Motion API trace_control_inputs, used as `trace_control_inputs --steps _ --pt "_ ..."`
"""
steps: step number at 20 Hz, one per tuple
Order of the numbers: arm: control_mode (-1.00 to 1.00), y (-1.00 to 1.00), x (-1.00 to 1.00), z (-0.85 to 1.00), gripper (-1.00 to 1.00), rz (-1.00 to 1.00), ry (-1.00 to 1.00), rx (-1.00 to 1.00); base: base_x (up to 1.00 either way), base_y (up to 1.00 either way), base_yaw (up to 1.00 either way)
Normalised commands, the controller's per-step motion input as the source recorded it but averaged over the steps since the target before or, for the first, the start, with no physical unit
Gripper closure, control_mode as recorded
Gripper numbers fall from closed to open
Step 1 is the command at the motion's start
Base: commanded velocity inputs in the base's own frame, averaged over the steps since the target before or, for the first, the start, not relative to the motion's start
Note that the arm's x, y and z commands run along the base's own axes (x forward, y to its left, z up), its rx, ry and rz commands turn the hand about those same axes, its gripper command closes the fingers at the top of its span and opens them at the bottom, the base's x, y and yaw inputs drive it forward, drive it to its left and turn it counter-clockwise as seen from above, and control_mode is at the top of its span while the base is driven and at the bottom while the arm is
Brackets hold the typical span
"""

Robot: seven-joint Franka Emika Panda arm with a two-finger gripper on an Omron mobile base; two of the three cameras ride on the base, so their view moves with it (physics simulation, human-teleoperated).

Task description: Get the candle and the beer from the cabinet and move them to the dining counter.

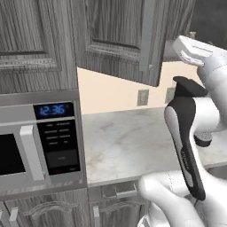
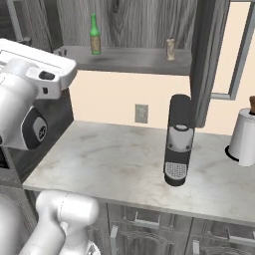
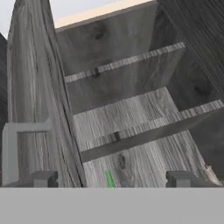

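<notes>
The cabinet in the upper part of the right base view stands open, with its door swung out to the top centre of the left base view, so the shelf is free to reach. On this shelf the beer stands upright at the upper left, and the candle stands upright well apart from it, to the right. Both are not yet taken, and the dining counter is in no picture. The end effector is released and holds nothing: in the hand view its two tips sit wide apart at the bottom edge, and the green neck of the beer rises between them. I judge that the arm lines up on the bottle first. On the bench below stand a coffee machine and a paper-towel roll at the right edge.
</notes>
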Motion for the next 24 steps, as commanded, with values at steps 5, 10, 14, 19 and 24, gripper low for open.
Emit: trace_control_inputs --steps 5,10,14,19,24 --pt "-1.00 -0.81 0.14 -0.14 -1.00 0.09 0.44 0.29 0.00 0.00 0.00" --pt "-1.00 -0.50 0.29 -0.41 -1.00 0.17 0.57 0.27 0.00 0.00 0.00" --pt "-1.00 -0.26 0.31 -0.44 -1.00 0.26 0.46 0.22 0.00 0.00 0.00" --pt "-1.00 0.04 0.37 -0.47 -1.00 0.16 0.27 0.19 0.00 0.00 0.00" --pt "-1.00 0.41 0.48 -0.39 -1.00 0.10 0.19 0.17 0.00 0.00 0.00"
